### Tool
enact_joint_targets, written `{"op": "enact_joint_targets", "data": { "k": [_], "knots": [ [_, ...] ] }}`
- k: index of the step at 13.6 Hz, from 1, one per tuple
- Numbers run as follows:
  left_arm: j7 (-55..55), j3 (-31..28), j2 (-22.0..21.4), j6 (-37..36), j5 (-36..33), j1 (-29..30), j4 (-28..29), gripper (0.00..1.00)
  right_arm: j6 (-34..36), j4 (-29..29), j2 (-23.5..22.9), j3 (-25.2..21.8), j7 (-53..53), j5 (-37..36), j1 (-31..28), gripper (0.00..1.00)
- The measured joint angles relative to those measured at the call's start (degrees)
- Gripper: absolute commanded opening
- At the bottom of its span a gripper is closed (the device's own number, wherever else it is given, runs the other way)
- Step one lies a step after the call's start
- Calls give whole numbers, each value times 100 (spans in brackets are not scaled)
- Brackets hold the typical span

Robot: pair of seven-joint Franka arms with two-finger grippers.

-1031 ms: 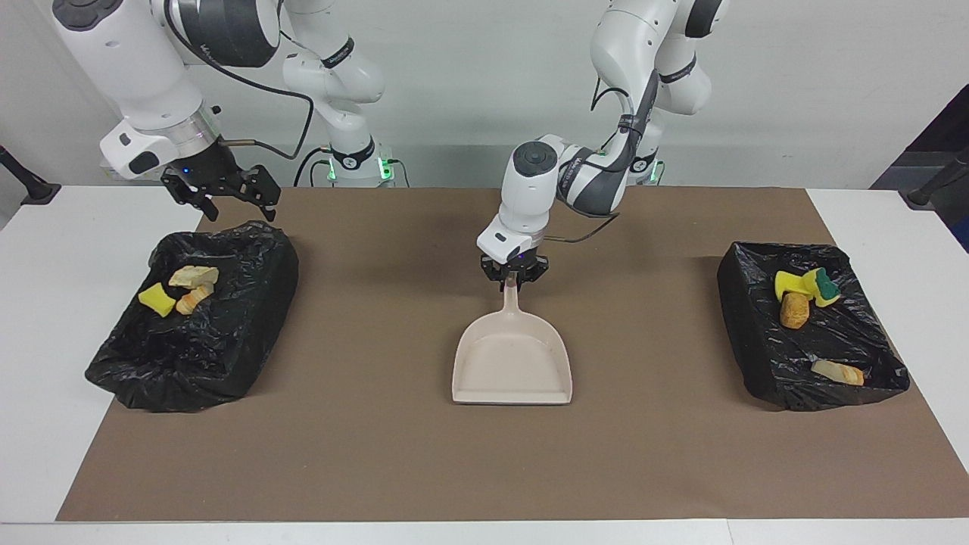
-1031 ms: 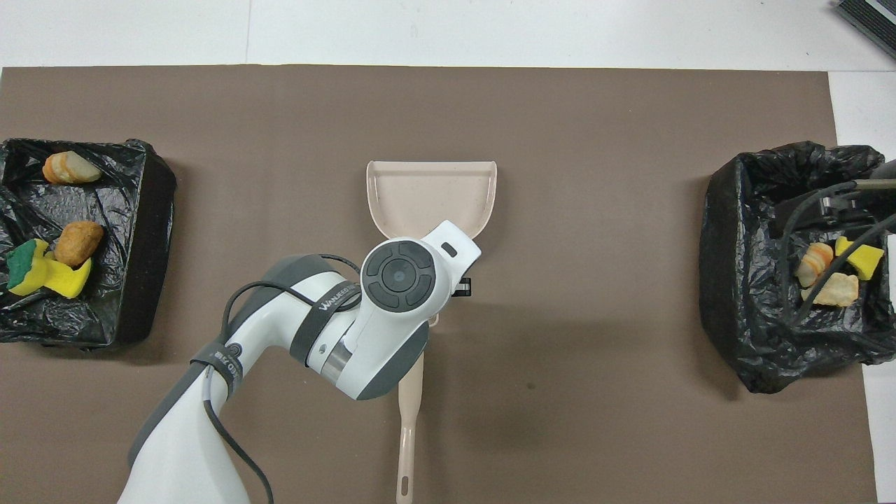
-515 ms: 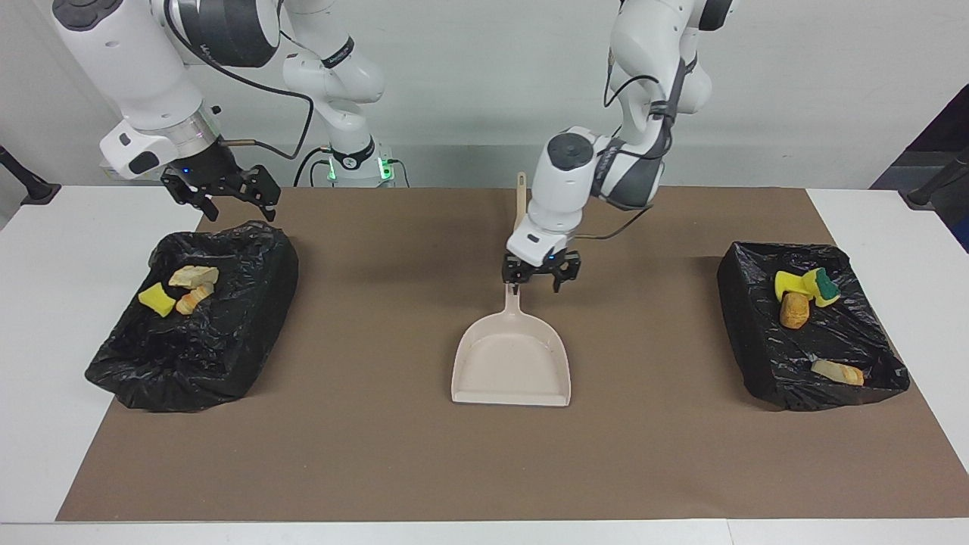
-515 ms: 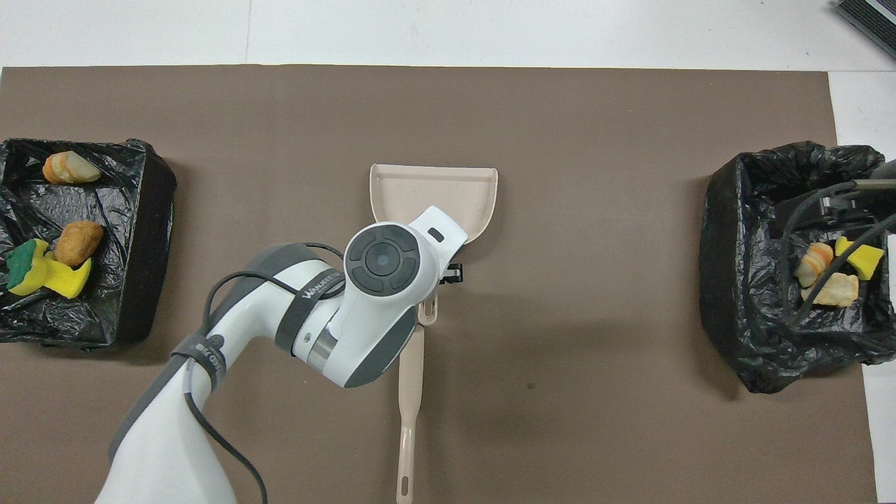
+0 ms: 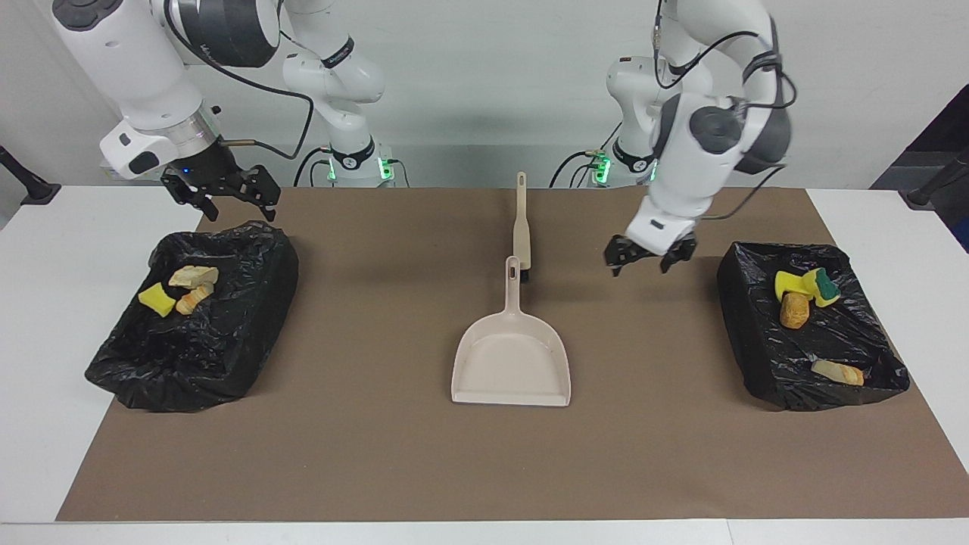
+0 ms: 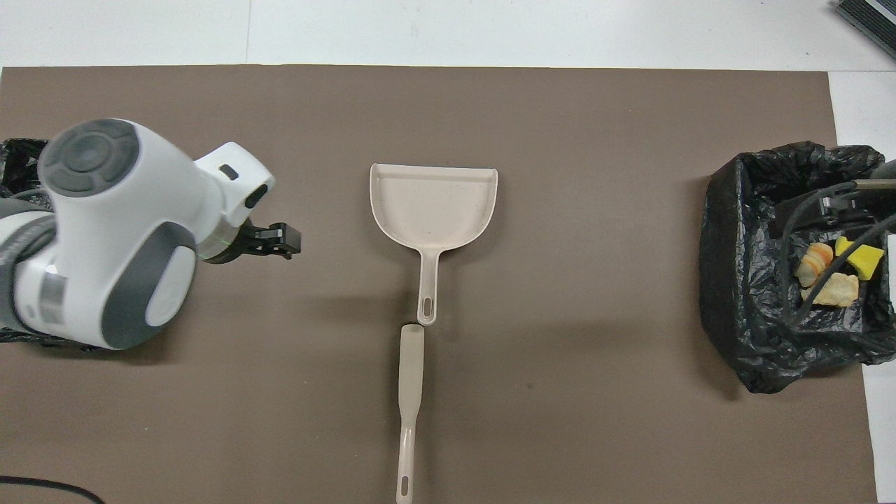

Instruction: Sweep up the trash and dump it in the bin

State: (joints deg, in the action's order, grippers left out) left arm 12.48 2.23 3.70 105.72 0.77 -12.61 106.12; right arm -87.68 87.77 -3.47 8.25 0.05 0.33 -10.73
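The beige dustpan (image 5: 511,356) (image 6: 434,206) lies flat on the brown mat with nothing in it, its handle pointing toward the robots. The brush (image 5: 521,227) (image 6: 409,392) lies in line with that handle, nearer the robots. My left gripper (image 5: 649,257) (image 6: 283,241) hangs open and holds nothing, over the mat between the dustpan and the black-lined bin (image 5: 738,303) at the left arm's end. Trash (image 5: 794,309) lies in that bin: yellow sponge chunks and bread-like lumps. My right gripper (image 5: 227,198) waits open above the other bin (image 5: 250,333) (image 6: 728,280), which holds more trash (image 5: 185,291) (image 6: 833,274).
The brown mat (image 5: 378,454) covers most of the white table (image 5: 45,303). In the overhead view the left arm's wrist hides most of the bin at its end. A cable (image 6: 815,210) from the right arm hangs over the other bin.
My left gripper opened and let go of the dustpan's handle, then rose and swung toward the left arm's end of the table. The dustpan stays on the mat. The right arm has not moved.
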Motion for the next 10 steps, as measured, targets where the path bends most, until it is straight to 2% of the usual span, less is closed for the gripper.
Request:
{"op": "enact_joint_targets", "data": {
  "k": [3, 6, 10],
  "knots": [
    [-1019, -10, -170, -367, 0, 732, 16, 100, 0, 0, 0, 0, 0, 0, 0, 100],
    [-1434, -15, -353, -530, 0, 1312, -13, 100, 0, 0, 0, 0, 0, 0, 0, 100],
    [-1456, 10, -665, -804, 0, 1444, -622, 100, 0, 0, 0, 0, 0, 0, 0, 100]
  ]
}}
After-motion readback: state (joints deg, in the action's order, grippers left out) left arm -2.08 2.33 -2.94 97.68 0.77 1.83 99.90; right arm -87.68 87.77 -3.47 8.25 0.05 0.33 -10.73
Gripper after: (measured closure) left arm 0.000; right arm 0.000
